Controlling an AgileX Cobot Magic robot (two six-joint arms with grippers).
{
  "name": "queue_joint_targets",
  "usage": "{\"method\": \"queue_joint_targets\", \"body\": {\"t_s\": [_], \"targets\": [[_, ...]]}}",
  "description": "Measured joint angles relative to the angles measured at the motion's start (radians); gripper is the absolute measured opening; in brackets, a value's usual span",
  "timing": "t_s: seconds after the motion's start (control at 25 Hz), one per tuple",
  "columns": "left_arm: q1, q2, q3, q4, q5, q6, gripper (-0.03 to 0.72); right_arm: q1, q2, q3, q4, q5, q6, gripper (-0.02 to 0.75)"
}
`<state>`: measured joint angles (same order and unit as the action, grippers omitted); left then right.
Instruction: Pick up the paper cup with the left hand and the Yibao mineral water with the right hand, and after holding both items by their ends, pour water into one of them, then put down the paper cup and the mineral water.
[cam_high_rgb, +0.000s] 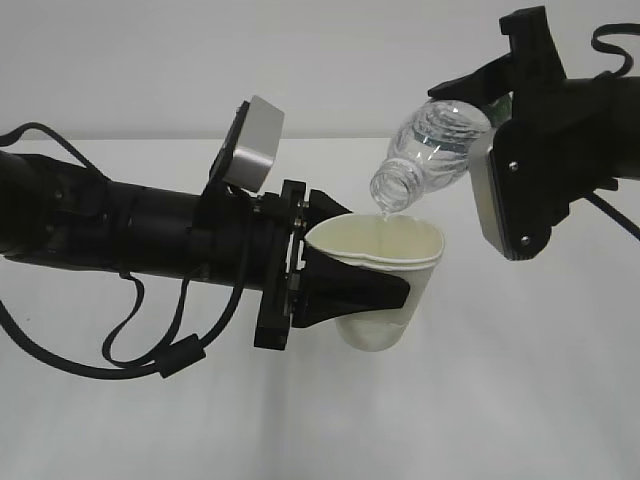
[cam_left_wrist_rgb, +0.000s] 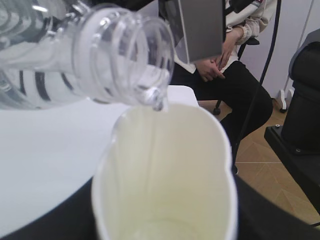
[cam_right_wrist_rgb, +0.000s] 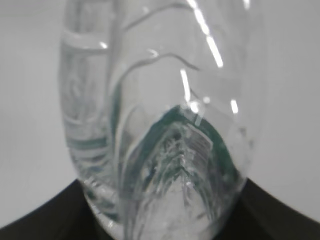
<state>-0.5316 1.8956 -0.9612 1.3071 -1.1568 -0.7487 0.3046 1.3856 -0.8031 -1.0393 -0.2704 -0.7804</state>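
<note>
My left gripper (cam_high_rgb: 385, 296) is shut on the white paper cup (cam_high_rgb: 385, 270), which it holds upright above the table with its rim squeezed into an oval. Its cream inside (cam_left_wrist_rgb: 167, 180) fills the lower middle of the left wrist view. My right gripper (cam_high_rgb: 500, 120) is shut on the Yibao mineral water (cam_high_rgb: 432, 150), a clear ribbed bottle tilted mouth-down to the left. The open bottle mouth (cam_left_wrist_rgb: 142, 60) hangs just over the cup's far rim, and a thin trickle of water (cam_left_wrist_rgb: 159, 102) runs from it into the cup. The bottle's body (cam_right_wrist_rgb: 160, 125) fills the right wrist view between the dark jaws.
The white table (cam_high_rgb: 520, 400) lies below both arms. The left arm's black cable (cam_high_rgb: 130, 350) loops down over the table. Beyond the table's far edge a seated person (cam_left_wrist_rgb: 220, 65) and a black chair (cam_left_wrist_rgb: 300, 130) show in the left wrist view.
</note>
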Motion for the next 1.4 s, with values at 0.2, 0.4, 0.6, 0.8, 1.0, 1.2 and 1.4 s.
{"method": "queue_joint_targets", "body": {"t_s": [0.2,0.4,0.6,0.8,1.0,1.2,1.4], "targets": [[0.0,0.0,0.0,0.0,0.0,0.0,0.376,0.0,0.0,0.0,0.0,0.0,-0.002,0.444],[0.0,0.0,0.0,0.0,0.0,0.0,0.376,0.0,0.0,0.0,0.0,0.0,-0.004,0.444],[0.0,0.0,0.0,0.0,0.0,0.0,0.376,0.0,0.0,0.0,0.0,0.0,-0.006,0.444],[0.0,0.0,0.0,0.0,0.0,0.0,0.376,0.0,0.0,0.0,0.0,0.0,-0.008,0.444],[0.0,0.0,0.0,0.0,0.0,0.0,0.375,0.0,0.0,0.0,0.0,0.0,-0.008,0.444],[0.0,0.0,0.0,0.0,0.0,0.0,0.375,0.0,0.0,0.0,0.0,0.0,-0.009,0.444],[0.0,0.0,0.0,0.0,0.0,0.0,0.375,0.0,0.0,0.0,0.0,0.0,-0.01,0.444]]}}
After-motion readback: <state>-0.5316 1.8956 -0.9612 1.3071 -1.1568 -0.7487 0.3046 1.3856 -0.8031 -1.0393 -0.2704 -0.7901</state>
